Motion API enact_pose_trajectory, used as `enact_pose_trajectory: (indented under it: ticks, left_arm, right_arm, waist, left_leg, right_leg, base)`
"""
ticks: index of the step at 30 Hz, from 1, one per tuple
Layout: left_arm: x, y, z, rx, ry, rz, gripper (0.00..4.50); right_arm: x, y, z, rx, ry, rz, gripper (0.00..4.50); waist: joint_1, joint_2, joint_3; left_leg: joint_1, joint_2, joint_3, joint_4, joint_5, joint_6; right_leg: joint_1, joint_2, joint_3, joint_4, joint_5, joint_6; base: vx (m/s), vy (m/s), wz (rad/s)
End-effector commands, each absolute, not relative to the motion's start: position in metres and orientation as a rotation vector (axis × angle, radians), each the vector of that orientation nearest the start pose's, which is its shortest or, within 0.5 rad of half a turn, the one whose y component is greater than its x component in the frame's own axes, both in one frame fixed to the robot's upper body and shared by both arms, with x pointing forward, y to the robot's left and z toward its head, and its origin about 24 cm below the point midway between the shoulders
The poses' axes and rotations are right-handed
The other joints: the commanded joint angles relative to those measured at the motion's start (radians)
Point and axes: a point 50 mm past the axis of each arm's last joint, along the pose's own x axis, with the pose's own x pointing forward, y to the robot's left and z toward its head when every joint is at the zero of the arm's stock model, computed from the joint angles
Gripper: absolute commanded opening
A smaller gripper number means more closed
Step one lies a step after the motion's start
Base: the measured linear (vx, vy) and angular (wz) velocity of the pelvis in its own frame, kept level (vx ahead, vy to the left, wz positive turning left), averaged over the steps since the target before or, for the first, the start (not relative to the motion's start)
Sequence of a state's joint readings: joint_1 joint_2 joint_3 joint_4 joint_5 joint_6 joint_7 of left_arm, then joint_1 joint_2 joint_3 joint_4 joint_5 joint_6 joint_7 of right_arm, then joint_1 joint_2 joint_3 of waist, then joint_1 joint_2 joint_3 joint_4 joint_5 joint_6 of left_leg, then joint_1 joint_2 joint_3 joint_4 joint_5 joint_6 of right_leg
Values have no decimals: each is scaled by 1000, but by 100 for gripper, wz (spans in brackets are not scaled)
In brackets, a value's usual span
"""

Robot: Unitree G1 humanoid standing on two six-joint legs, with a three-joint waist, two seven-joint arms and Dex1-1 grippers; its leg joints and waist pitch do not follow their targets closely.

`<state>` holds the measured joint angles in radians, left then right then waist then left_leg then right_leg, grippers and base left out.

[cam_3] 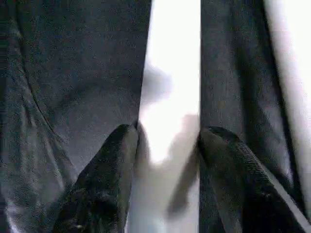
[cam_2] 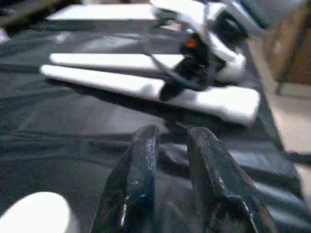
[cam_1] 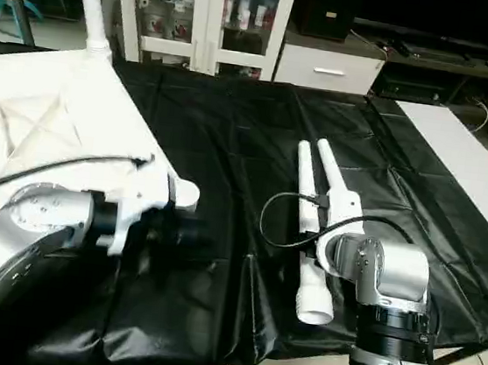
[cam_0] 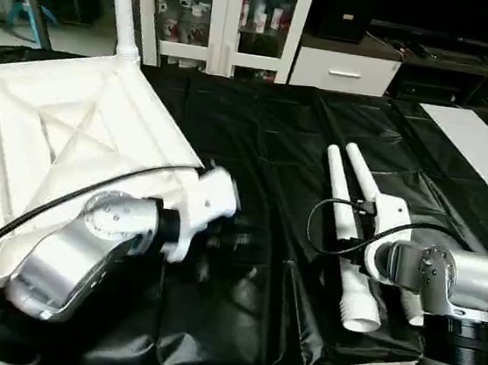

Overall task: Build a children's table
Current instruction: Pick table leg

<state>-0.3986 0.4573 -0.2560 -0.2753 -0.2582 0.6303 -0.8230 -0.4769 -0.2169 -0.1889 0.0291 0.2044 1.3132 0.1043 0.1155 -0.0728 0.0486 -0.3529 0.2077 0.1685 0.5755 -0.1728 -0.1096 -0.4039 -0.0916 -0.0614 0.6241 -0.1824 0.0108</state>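
Observation:
The children's table top (cam_0: 66, 118) lies upside down at the left, ribs up, with one white leg (cam_0: 119, 1) standing in its far corner socket. Two loose legs (cam_0: 340, 202) (cam_0: 360, 171) lie side by side on the black cloth at the right. My right gripper (cam_3: 167, 131) reaches down over them, its fingers (cam_3: 112, 160) pressed against both sides of the leg nearer the table top. That leg still rests on the cloth. My left gripper (cam_2: 170, 131) hovers over bare cloth just beside the top's near right corner, its fingers a little apart with nothing between them.
A flat white board (cam_0: 486, 148) lies at the far right of the black-draped worktable (cam_0: 258, 140). A white glass-door cabinet (cam_0: 219, 12) and low dark furniture stand behind it. The table's front edge runs close below my arms.

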Motion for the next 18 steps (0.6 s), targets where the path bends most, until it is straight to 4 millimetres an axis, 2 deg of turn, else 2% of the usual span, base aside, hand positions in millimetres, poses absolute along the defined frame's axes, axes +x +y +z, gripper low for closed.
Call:
enact_pose_trajectory:
  ticks: [1, 2, 3, 4, 6, 7, 8, 11, 13, 14, 15, 16, 17, 18]
  left_arm:
    - [291, 109, 140, 196, 154, -969, 155]
    - [294, 109, 142, 169, 148, -951, 166]
    - [297, 108, 144, 128, 140, -925, 178]
    - [301, 106, 149, 52, 123, -907, 189]
    - [300, 105, 150, 41, 119, -914, 195]
    - [296, 103, 149, 53, 130, -944, 202]
    - [294, 102, 147, 57, 138, -959, 211]
    - [288, 102, 145, 75, 158, -1001, 238]
    - [278, 102, 141, 126, 200, -1086, 245]
    - [269, 103, 137, 184, 226, -1166, 269]
    - [269, 103, 137, 184, 226, -1166, 269]
    - [267, 104, 135, 200, 237, -1183, 279]
    - [262, 105, 132, 231, 260, -1214, 279]
    - [259, 107, 129, 278, 284, -1229, 301]
  right_arm:
    - [312, -184, 98, 136, 595, 163, 186]
    - [313, -183, 102, 144, 560, 185, 173]
    - [315, -181, 108, 154, 509, 216, 163]
    - [317, -181, 113, 153, 459, 258, 157]
    - [317, -182, 110, 142, 485, 254, 153]
    - [316, -184, 102, 106, 530, 236, 139]
    - [316, -185, 100, 93, 542, 223, 126]
    - [317, -184, 101, 78, 527, 217, 113]
    - [317, -184, 102, 92, 515, 225, 141]
    - [317, -185, 100, 81, 534, 215, 144]
    - [317, -185, 100, 81, 534, 215, 144]
    - [317, -186, 99, 68, 545, 207, 167]
    - [317, -187, 97, 41, 566, 191, 167]
    - [315, -188, 94, 17, 603, 179, 188]
  waist:
    - [3, 1, -57]
    - [6, 1, -59]
    - [6, 1, -60]
    - [6, -5, -60]
    - [6, -5, -61]
    - [6, -5, -61]
    - [6, -5, -63]
    - [7, -5, -65]
    - [7, -7, -66]
    - [6, -6, -64]
    - [8, -4, -64]
    - [4, 0, -62]
    - [5, 0, -62]
    - [3, -1, -60]
  left_leg:
    - [3, 5, 4, -69, -231, -87]
    - [8, 7, 5, -65, -242, -78]
    - [7, 8, 6, -64, -242, -73]
    - [0, 9, 3, -65, -230, -67]
    - [-3, 7, 3, -65, -185, -59]
    - [-3, 7, 3, -65, -185, -59]
    - [-1, 7, 4, -64, -157, -61]
    - [-1, 6, 5, -62, -136, -58]
    - [-1, 6, 5, -61, -130, -56]
    - [-2, 6, 6, -62, -134, -55]
    - [2, 6, 6, -62, -136, -55]
    - [0, 6, 6, -64, -145, -58]
    - [2, 7, 6, -64, -149, -62]
    - [1, 6, 7, -65, -154, -66]
  right_leg:
    - [40, -37, 36, -81, -311, -48]
    - [37, -42, 35, -86, -328, -46]
    - [38, -43, 35, -85, -325, -50]
    - [43, -42, 34, -82, -312, -55]
    - [44, -37, 34, -76, -257, -67]
    - [44, -37, 34, -76, -257, -67]
    - [44, -33, 35, -70, -198, -74]
    - [46, -33, 34, -65, -159, -91]
    - [47, -33, 34, -63, -143, -97]
    - [46, -32, 34, -62, -147, -99]
    - [44, -33, 34, -63, -152, -98]
    - [44, -31, 35, -62, -158, -99]
    - [44, -32, 34, -63, -161, -98]
    - [44, -31, 35, -63, -167, -97]
  base:
    - [0, 0, 0]
    - [0, 0, 0]
    - [0, 0, 0]
    - [0, 0, 0]
    - [0, 0, 0]
    - [0, 0, 0]
    - [0, 0, 0]
    - [0, 0, 0]
    - [0, 0, 0]
    - [0, 0, 0]
    - [0, 0, 0]
    - [0, 0, 0]
    - [0, 0, 0]
    - [0, 0, 0]
